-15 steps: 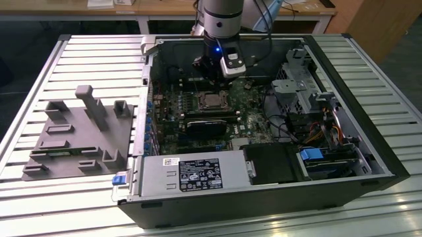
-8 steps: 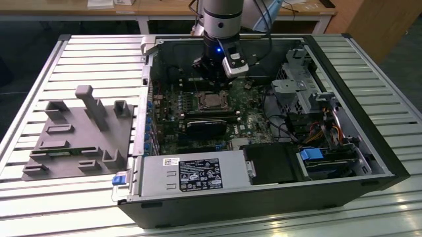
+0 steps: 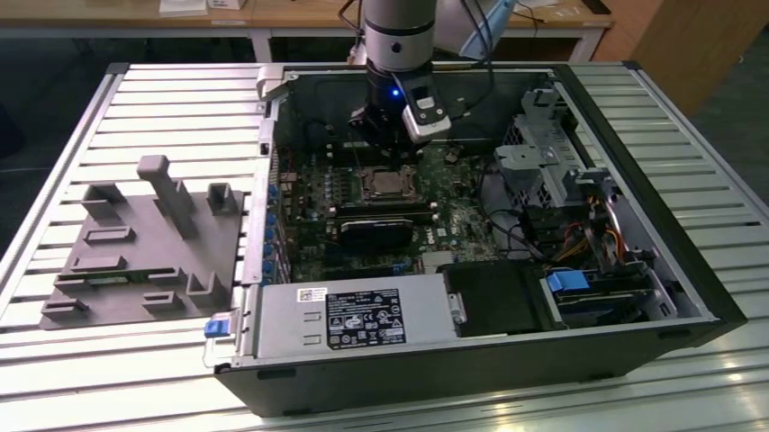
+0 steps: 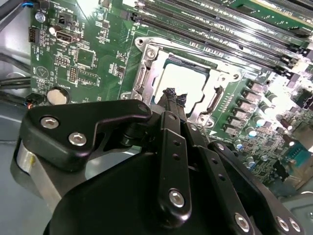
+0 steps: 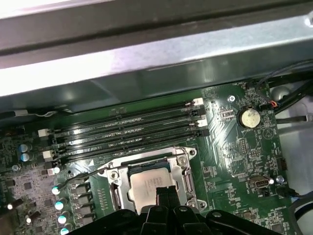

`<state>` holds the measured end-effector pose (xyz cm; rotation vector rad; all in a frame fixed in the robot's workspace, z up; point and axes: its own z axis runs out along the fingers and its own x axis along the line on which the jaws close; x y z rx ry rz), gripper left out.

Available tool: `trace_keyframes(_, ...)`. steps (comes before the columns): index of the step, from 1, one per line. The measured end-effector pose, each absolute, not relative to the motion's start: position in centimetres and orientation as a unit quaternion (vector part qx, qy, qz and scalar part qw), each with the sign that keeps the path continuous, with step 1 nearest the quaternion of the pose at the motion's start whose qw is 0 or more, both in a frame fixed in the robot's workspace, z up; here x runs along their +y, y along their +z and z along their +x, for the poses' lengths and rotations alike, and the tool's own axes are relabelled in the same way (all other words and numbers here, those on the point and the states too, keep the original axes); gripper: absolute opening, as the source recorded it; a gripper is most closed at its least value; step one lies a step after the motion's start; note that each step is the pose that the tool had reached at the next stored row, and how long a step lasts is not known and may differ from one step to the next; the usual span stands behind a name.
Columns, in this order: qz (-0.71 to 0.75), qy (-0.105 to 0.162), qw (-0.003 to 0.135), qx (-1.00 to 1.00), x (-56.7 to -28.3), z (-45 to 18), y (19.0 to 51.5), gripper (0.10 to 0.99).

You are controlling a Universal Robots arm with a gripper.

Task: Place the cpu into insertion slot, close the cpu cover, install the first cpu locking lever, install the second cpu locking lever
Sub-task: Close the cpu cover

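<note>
I hang in the upper middle of the exterior view, reaching down into the open computer case (image 3: 679, 193) that lies on the slatted counter (image 3: 180, 108). My hand (image 3: 387, 153) is pressed together, the two black fingertips (image 4: 168, 94) meeting with nothing between them. They sit just above the near edge of the cpu (image 4: 188, 81); whether they touch it I cannot tell. The cpu lies flat in the insertion slot (image 4: 146, 68) on the green circuit board (image 5: 234, 147), its silvery top facing up. In the exterior view it is just below my hand, near the centre of the frame. The cpu cover (image 5: 182, 171) appears to lie down around it, and the chip shows through its window. Black memory slots (image 5: 127, 129) run beside the socket, and a coin cell (image 5: 249, 117) sits further off. A grey moulded fixture (image 3: 144, 243) rests on the counter at the exterior view's left, and the grey power supply box (image 3: 348, 319) fills the lower middle.
</note>
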<state>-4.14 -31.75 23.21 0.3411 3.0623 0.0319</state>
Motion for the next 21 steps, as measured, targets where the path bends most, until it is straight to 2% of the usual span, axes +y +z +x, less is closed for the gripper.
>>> trace_keyframes(21, 0.111, 0.027, 0.031, 0.993, -32.1, -5.7, 22.8, 0.102)
